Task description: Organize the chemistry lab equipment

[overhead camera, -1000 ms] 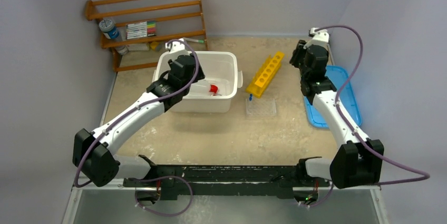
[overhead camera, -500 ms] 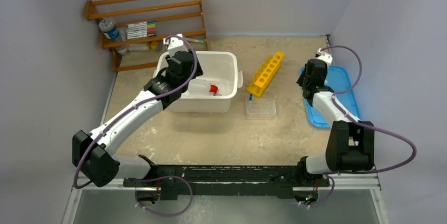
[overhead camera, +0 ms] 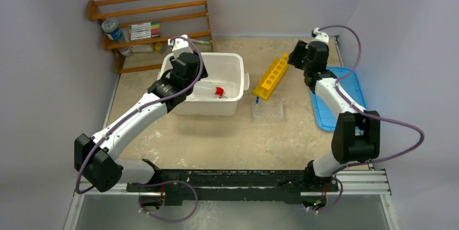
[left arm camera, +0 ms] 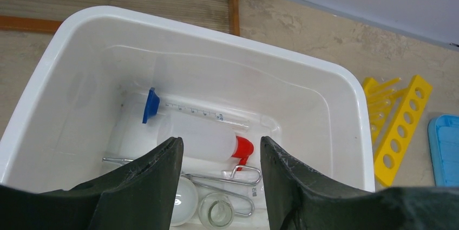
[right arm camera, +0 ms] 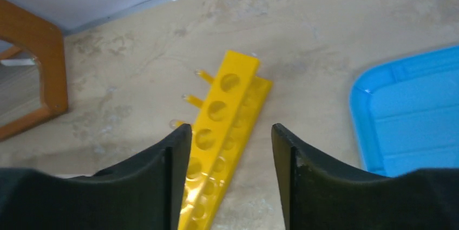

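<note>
Left wrist view: left tool (left arm camera: 221, 140) hangs over the white tub (left arm camera: 303, 70), fingers apart, nothing between them.
Squeeze bottle (left arm camera: 197, 143): flat on the tub floor straight below that tool, long axis 9 to 3 o'clock, red cap at 3.
Neighbours: thin blue-ended tube (left arm camera: 200, 112) just beside it at 12, parallel; metal tongs (left arm camera: 227, 178) and tiny glass jar (left arm camera: 216, 214) at 6.
Grip line: fingers stand at 9 and 3, along the bottle rather than across it; a wrist turn looks needed before any pinch.
Left arm (overhead camera: 135, 119): the nearer one, stretched toward 11 o'clock of the worktop (overhead camera: 216, 138), wrist pitched down.
Right tool (right arm camera: 231, 127): released, empty, above the yellow rack (right arm camera: 227, 105); blue tray (right arm camera: 411, 116) at its 3.
</note>
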Tool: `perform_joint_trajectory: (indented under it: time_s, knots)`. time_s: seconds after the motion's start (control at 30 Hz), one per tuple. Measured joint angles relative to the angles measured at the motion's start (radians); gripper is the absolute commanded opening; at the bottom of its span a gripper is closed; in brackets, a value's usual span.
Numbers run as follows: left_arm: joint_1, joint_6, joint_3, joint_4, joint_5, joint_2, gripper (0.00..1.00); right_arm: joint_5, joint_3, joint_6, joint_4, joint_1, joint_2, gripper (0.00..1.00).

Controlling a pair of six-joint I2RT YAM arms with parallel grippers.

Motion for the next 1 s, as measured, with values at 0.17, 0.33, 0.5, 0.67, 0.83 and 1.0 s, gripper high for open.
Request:
perform_joint_trajectory:
  time_s: [0.17, 0.33, 0.5, 0.67, 0.83, 1.0]
  knots:
    - [0.0, 0.0, -0.002, 0.0, -0.009, 0.0, 0.54, 0.113, 0.13, 0.05, -0.036, 0.123, 0.108, 0.73]
    - [0.0, 0.001, -0.002, -0.015, -0.042, -0.002, 0.54, 0.211, 0.138, 0.154, -0.064, 0.175, 0.134, 0.75]
    - [0.0, 0.002, -0.013, -0.018, -0.077, -0.021, 0.54, 0.304, 0.11, 0.219, -0.052, 0.19, 0.127, 0.76]
    - [0.0, 0.001, -0.021, -0.022, -0.095, -0.032, 0.54, 0.309, 0.188, 0.241, -0.119, 0.198, 0.206, 0.75]
    - [0.0, 0.001, -0.047, -0.023, -0.11, -0.051, 0.54, 0.31, 0.274, 0.251, -0.192, 0.22, 0.327, 0.7]
    - [0.001, 0.001, -0.051, -0.023, -0.116, -0.059, 0.54, 0.326, 0.274, 0.263, -0.243, 0.244, 0.355, 0.66]
